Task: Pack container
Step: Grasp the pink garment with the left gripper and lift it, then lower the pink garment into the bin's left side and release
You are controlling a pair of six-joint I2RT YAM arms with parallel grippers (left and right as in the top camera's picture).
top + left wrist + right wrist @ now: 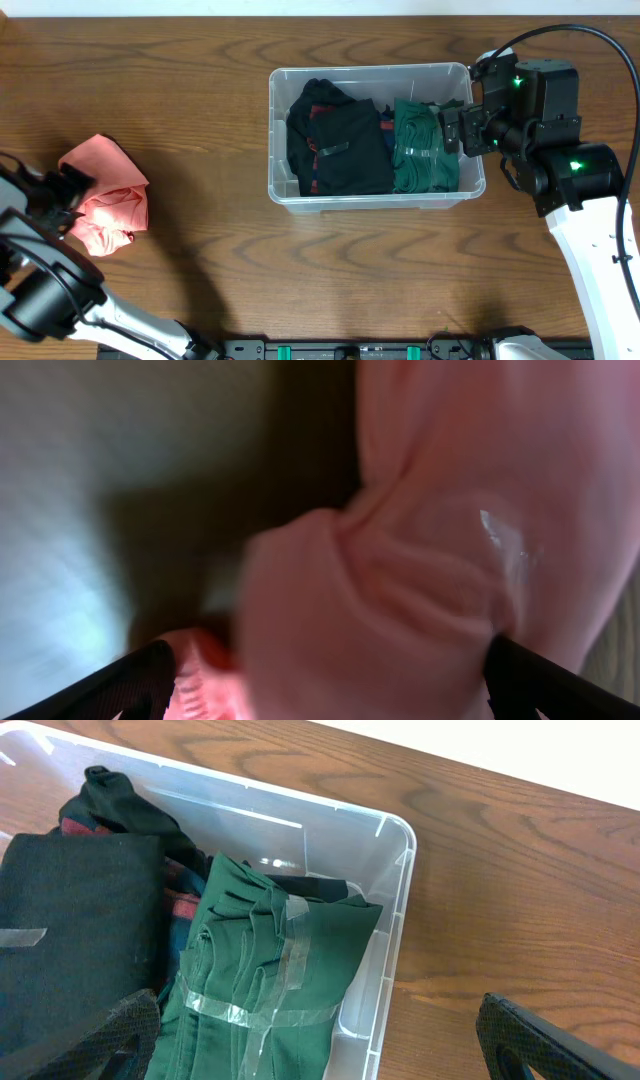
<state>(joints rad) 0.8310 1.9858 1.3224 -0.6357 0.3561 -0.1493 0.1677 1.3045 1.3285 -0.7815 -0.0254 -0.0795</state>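
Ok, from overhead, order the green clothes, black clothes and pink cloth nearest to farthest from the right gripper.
1. Green clothes, right end of bin, beside right gripper.
2. Black clothes, left in bin.
3. Pink cloth, far left of table.
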